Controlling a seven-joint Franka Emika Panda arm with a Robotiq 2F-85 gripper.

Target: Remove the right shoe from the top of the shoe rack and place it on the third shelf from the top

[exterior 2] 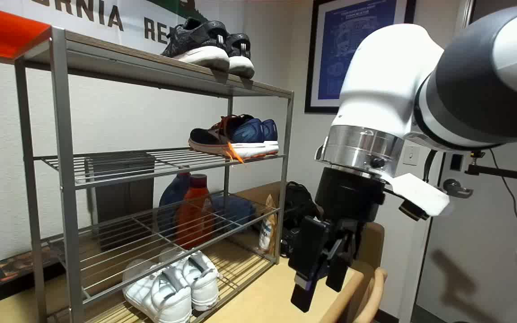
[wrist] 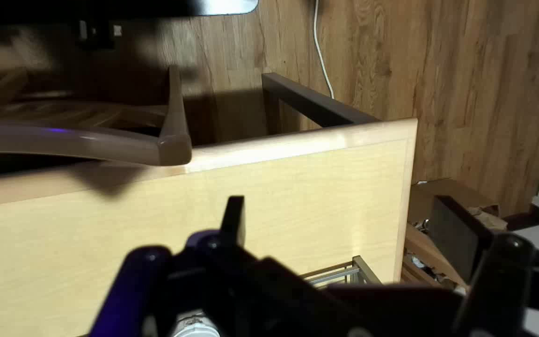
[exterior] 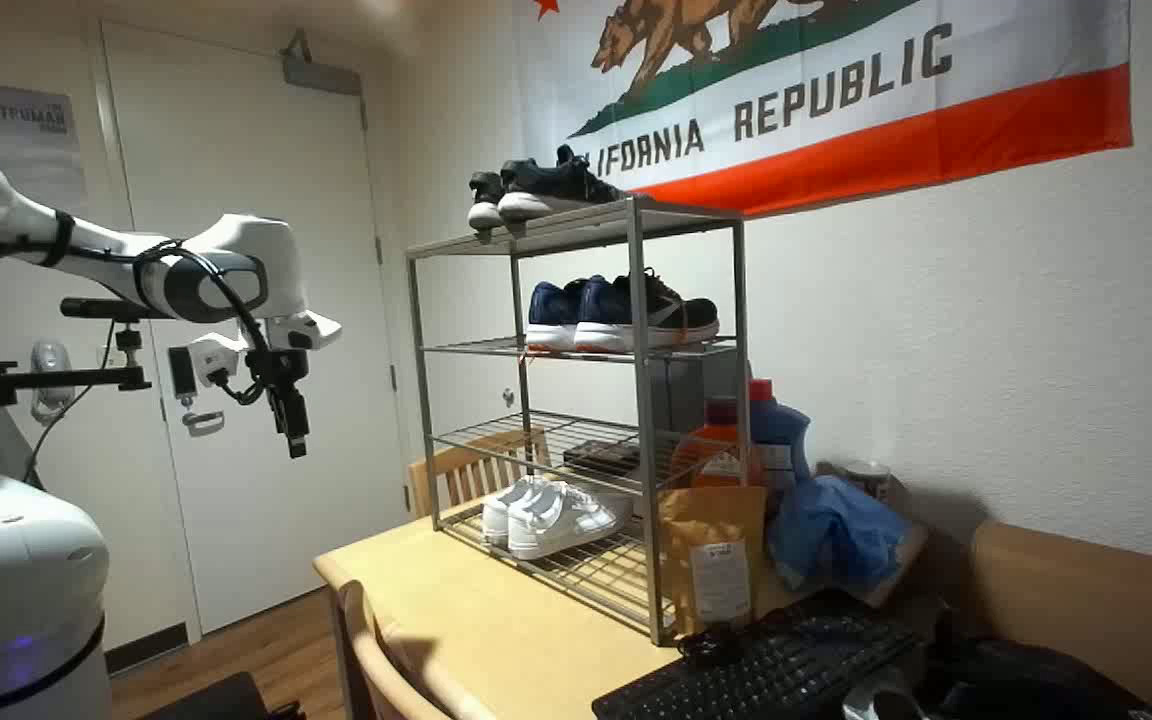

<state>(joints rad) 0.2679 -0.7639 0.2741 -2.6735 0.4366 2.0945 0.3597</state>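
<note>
We've free room betw. the rack (exterior: 645, 430) & the hand (exterior 2: 318, 287), well apart, tho a chair (wrist: 82, 145) stands at the edge of the tabletop (wrist: 274, 196). Right shoe (exterior: 556, 188) is up on the rack's top, heel at its front edge; 3rd shelf (exterior 2: 159, 233) is betw. blue shoes (exterior: 601, 320) above & white shoes (exterior: 546, 525) below. Our hand's fingers (wrist: 456, 238) are wide apart, only air betw. them.

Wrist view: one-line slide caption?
Pincer open and empty, with the table, a chair and a corner of the rack in view.
</note>
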